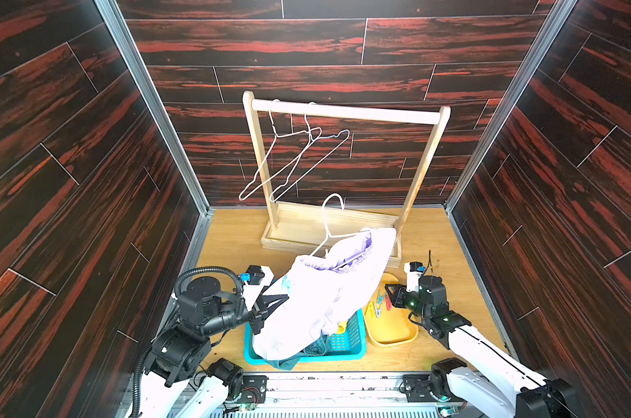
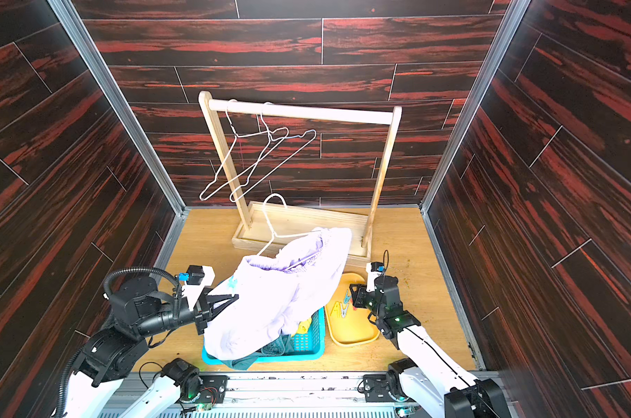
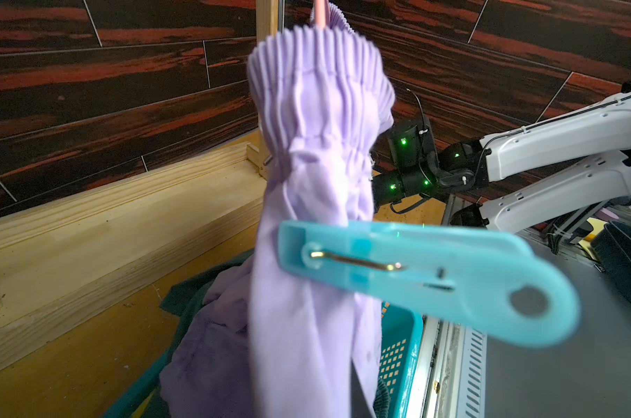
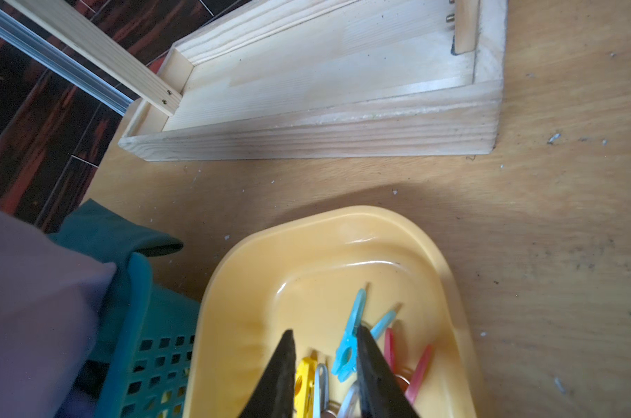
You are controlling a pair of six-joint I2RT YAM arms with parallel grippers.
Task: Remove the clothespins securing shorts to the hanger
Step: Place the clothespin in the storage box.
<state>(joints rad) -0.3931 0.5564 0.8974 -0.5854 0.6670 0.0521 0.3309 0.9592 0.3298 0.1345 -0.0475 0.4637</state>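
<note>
The pale lavender shorts hang from a white wire hanger over the teal basket. A light blue clothespin is clipped on their edge, which also shows in a top view. My left gripper is shut on the lavender fabric just below that clothespin; its fingers are buried in cloth. My right gripper stands open low over the yellow tray, holding nothing. In the tray lie loose clothespins: light blue, yellow and red.
The teal basket holds dark teal shorts and yellow shorts. Behind stands a wooden rack with two bare wire hangers; its base lies just beyond the tray. Dark walls enclose three sides.
</note>
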